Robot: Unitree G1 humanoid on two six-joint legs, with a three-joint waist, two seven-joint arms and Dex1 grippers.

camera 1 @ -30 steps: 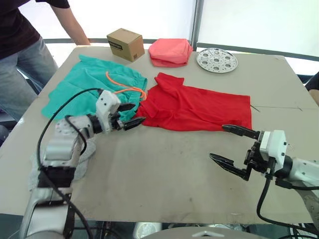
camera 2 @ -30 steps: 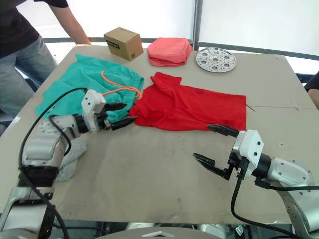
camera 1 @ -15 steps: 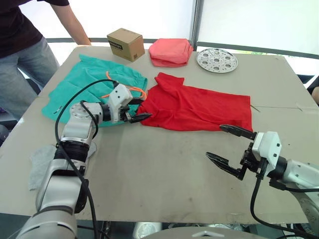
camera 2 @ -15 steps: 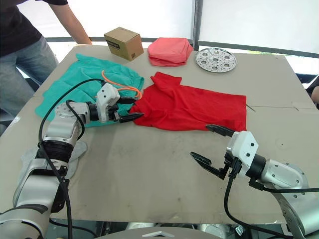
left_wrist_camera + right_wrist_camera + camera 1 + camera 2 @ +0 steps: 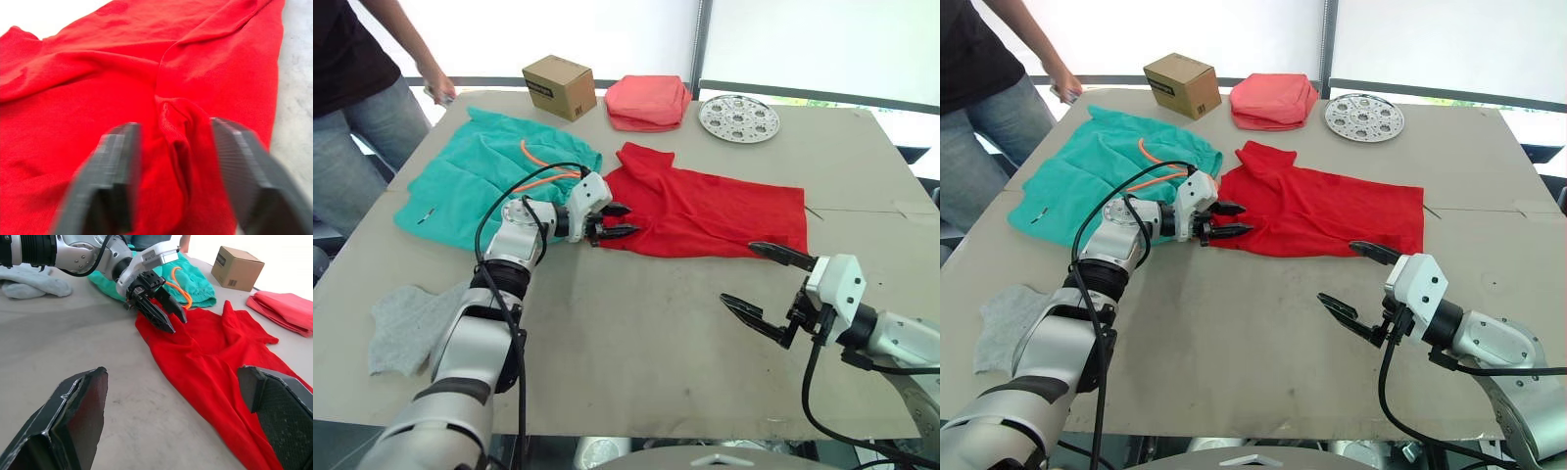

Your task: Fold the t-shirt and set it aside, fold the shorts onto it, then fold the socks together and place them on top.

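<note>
Left gripper (image 5: 619, 220) at the shirt's edge, folding barely begun.

Your left fingers (image 5: 116, 166) are parted astride a raised ridge of the large bright red short-sleeved t-shirt (image 5: 705, 211), not yet clenched on it; the shirt lies spread mid-tabletop (image 5: 636, 333), by my reading only partly folded. Your right gripper (image 5: 766, 279) hovers with fingers spread wide and empty, just off the shirt's near edge. Everything else waits: the teal-green fabric shorts (image 5: 484, 171) with the orange drawstring lie flat beside the shirt on your left, and a small light grey sock (image 5: 411, 323) sits at the near left edge. The left wrist view gives you what the head views can't, the fabric ridge between the fingers; the head views give the whole layout.
</note>
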